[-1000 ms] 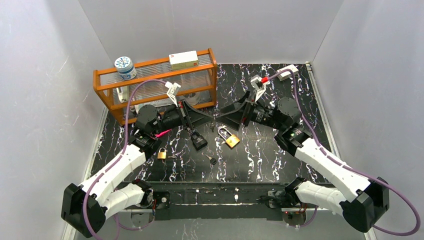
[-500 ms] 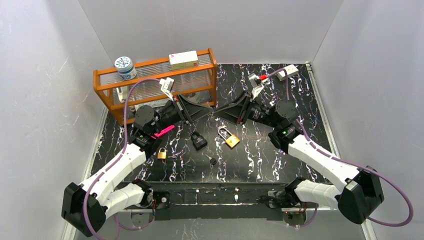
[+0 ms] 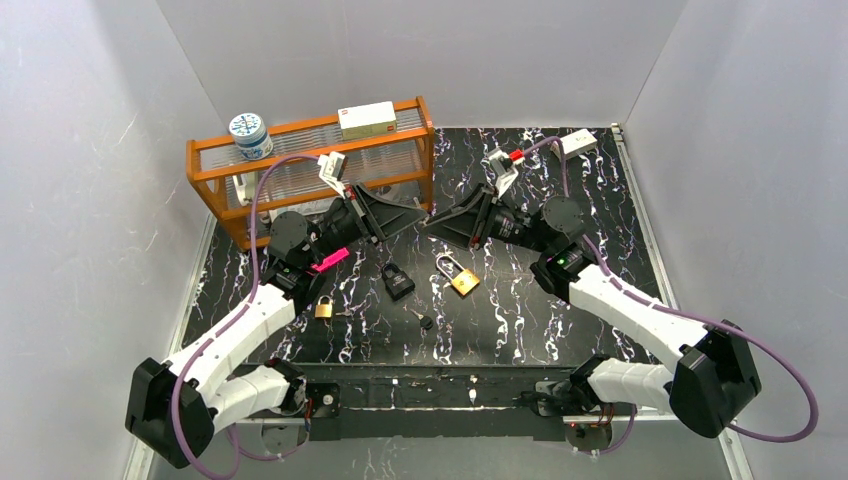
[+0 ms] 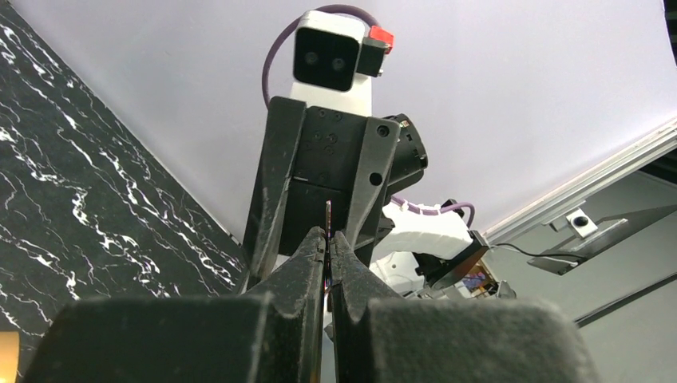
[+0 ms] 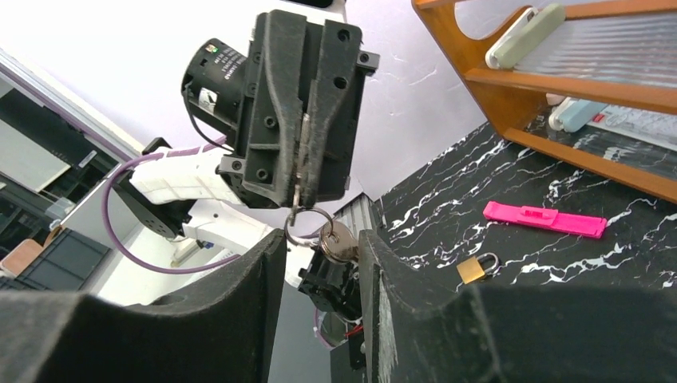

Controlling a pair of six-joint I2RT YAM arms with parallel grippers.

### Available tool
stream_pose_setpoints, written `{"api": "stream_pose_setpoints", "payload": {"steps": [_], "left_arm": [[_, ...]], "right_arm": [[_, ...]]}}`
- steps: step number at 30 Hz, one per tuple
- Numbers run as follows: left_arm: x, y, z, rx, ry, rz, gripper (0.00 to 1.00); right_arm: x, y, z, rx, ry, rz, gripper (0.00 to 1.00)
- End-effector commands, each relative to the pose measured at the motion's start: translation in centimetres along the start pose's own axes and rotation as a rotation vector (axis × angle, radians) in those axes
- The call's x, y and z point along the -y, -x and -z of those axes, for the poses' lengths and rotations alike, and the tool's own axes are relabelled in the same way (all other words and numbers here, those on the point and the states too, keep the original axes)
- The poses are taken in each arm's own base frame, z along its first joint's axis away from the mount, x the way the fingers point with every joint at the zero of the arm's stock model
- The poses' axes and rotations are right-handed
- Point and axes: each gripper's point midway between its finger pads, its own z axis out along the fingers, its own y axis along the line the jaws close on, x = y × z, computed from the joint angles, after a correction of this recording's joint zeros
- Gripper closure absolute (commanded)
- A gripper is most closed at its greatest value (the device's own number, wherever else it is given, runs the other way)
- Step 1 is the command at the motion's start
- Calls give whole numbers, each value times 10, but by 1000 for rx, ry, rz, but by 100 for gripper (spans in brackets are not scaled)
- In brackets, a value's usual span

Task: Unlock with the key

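Observation:
Above the table's middle my two grippers meet tip to tip. The left gripper (image 3: 420, 212) (image 4: 328, 239) is shut on a thin silver key (image 4: 328, 215) (image 5: 299, 171), seen edge-on between its fingers. From that key hangs a key ring (image 5: 307, 227) with a second silver key (image 5: 339, 242). The right gripper (image 3: 438, 222) (image 5: 322, 238) is part open and closing round them: the ring and the second key hang between its fingers. On the table below lie a black padlock (image 3: 398, 281), a brass padlock (image 3: 460, 277) and a small brass padlock (image 3: 324, 307) (image 5: 475, 267).
An orange shelf rack (image 3: 310, 160) (image 5: 511, 88) stands at the back left, with a tin (image 3: 249, 133) and a white box (image 3: 367, 119) on top. A pink strip (image 3: 328, 262) (image 5: 544, 219) lies beside the left arm. A small black key (image 3: 424, 320) rests near the front.
The right gripper has narrowed from wide open round the hanging ring and key. The left gripper has shifted slightly toward the back, staying tip to tip with the right. The left gripper stays shut.

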Motion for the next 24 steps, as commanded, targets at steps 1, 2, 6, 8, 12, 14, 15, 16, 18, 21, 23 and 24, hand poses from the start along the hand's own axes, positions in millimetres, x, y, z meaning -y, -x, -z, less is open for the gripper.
{"api": "stream_pose_setpoints", "payload": {"steps": [1, 2, 6, 8, 12, 14, 15, 16, 18, 21, 23, 24], "left_arm": [[17, 3, 2, 14, -63, -27, 100], [17, 3, 2, 13, -65, -26, 100], [18, 1, 4, 11, -68, -27, 100], [17, 0, 5, 8, -66, -25, 100], [15, 0, 4, 6, -64, -28, 100], [15, 0, 3, 6, -66, -36, 100], [15, -1, 4, 5, -67, -41, 100], [15, -1, 4, 4, -69, -49, 100], [14, -1, 4, 7, -70, -61, 100], [13, 1, 6, 31, -71, -70, 100], [12, 2, 7, 41, -73, -73, 97], [12, 2, 6, 46, -73, -74, 94]], "right_arm": [[-17, 16, -6, 23, 58, 63, 55], [-17, 17, -6, 23, 58, 62, 56], [-18, 18, -6, 26, 61, 60, 61], [-18, 17, -7, 25, 65, 58, 58], [-15, 17, -10, 19, 67, 52, 52], [-15, 17, -12, 14, 75, 56, 62], [-17, 18, -12, 14, 86, 63, 74], [-19, 19, -13, 13, 91, 62, 87], [-22, 21, -13, 5, 89, 72, 97], [-21, 23, -11, 2, 58, 99, 99], [-23, 25, -11, -5, 50, 116, 99], [-24, 24, -11, -14, 51, 120, 99]]}}
